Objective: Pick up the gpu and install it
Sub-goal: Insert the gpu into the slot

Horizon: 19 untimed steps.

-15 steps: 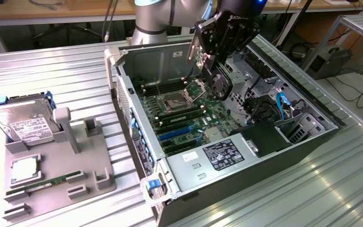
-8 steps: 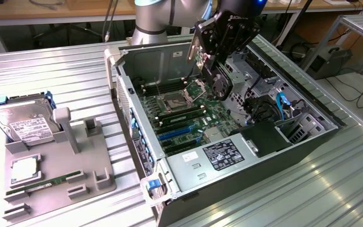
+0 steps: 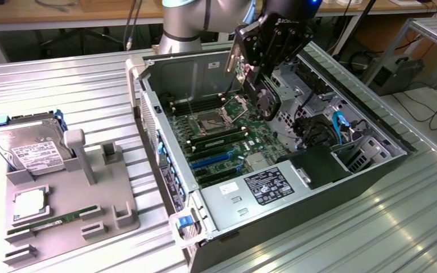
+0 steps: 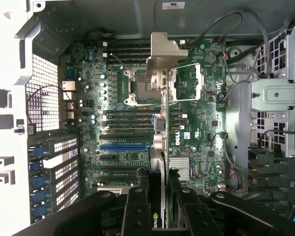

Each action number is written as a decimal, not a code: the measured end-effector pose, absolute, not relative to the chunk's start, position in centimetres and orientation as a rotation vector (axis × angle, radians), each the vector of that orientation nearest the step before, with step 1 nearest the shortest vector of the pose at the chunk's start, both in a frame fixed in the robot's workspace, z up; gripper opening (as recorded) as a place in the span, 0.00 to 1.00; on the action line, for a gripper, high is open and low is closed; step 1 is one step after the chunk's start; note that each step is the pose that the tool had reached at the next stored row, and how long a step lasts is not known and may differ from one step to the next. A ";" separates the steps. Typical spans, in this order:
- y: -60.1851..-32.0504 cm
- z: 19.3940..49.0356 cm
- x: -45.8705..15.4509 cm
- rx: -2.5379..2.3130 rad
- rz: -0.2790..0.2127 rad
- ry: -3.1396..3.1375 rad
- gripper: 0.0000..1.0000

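Arm [image 3: 180, 25]: silver-grey, smooth cylindrical housing. Tool [image 3: 256, 74]: matte black, blocky body, white lettering near top, bolted link fingers.

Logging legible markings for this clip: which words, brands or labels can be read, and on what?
"DELL": printed on the motherboard.
Green logo, no legible words: on the gpu.
Too blurred to read: power supply label, hard drive label, white case sticker.

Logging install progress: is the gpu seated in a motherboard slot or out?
Out. The claw holds the gpu on edge above the motherboard, clear of its blue slots.
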State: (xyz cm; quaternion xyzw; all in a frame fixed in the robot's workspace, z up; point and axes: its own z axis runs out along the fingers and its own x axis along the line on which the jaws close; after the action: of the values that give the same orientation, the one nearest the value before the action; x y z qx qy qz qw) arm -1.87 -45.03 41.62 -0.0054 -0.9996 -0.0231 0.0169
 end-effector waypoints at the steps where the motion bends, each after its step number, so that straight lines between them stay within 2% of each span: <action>1: -45.0 41.6 -1.9 0.010 -0.071 -3.107 0.26; 19: -45.0 41.2 -1.9 0.577 -0.061 -3.049 0.26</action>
State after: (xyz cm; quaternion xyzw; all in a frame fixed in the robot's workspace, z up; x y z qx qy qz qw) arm -1.86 -45.03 41.17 0.1859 -0.9822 -0.0196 0.0190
